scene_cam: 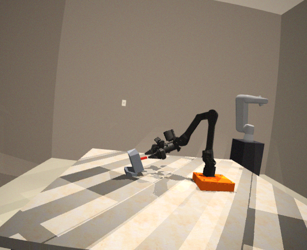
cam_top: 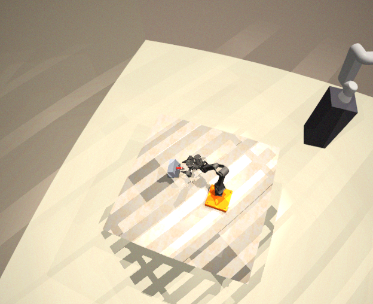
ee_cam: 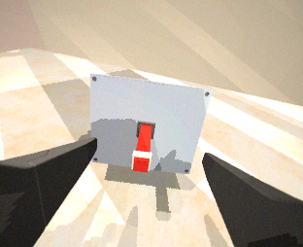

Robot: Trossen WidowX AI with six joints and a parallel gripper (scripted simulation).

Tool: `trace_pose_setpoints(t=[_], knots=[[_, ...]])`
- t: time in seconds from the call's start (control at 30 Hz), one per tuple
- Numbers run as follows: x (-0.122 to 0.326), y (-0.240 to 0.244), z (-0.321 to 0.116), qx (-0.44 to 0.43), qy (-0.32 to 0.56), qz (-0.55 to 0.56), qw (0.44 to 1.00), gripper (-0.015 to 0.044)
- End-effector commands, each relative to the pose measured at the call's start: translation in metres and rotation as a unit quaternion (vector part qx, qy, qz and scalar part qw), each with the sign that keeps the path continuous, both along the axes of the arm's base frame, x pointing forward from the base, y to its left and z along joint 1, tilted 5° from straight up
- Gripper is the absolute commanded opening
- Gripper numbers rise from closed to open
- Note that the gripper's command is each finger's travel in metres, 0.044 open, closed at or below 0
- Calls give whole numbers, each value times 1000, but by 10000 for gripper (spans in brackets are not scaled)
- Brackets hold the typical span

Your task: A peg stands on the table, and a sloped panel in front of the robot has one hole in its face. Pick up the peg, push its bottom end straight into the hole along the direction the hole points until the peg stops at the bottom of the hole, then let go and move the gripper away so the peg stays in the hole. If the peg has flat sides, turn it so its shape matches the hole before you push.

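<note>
1. My gripper (cam_top: 182, 167) (scene_cam: 146, 155) (ee_cam: 151, 150) is spread wide, with nothing pinched between its fingers. In the wrist view one finger reaches in from the lower left and the other from the lower right, both apart from the peg.

2. The red peg (cam_top: 179, 168) (scene_cam: 143, 158) (ee_cam: 143, 141) is in the hole (ee_cam: 139, 128) of the sloped panel (cam_top: 173, 168) (scene_cam: 136, 161) (ee_cam: 118, 102), just below the centre of the wrist view. Its outer part sticks out towards me, ending in a white-edged, square-looking face. I cannot tell whether its inner end touches the bottom.

3. The grey panel stands tilted on the table (cam_top: 180, 228) (scene_cam: 148, 214), left of centre in the top view. In the exterior view it is just left of my fingertips, and the peg juts from its right side.

4. My black arm (cam_top: 222, 173) (scene_cam: 211, 129) rises from an orange base plate (cam_top: 224, 207) (scene_cam: 215, 186), right of centre and low in the exterior view, then bends down leftward to the gripper.

5. A pale arm (cam_top: 350, 65) (scene_cam: 241, 112) stands on a dark pedestal (cam_top: 317, 124) (scene_cam: 237, 153), at the upper right of the top view, well apart from me.
</note>
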State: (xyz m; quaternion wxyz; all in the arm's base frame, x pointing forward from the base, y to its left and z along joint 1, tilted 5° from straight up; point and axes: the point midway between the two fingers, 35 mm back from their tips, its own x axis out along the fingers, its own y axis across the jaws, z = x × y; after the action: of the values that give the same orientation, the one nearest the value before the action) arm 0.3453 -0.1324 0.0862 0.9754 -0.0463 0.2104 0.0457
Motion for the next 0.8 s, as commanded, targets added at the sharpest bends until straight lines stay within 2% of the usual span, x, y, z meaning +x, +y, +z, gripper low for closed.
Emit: trace_pose_setpoints(t=[0.0, 0.77], knots=[[-5, 0, 3, -1, -1, 3, 1000, 440], [-29, -5, 14, -2, -1, 1, 1000, 440]])
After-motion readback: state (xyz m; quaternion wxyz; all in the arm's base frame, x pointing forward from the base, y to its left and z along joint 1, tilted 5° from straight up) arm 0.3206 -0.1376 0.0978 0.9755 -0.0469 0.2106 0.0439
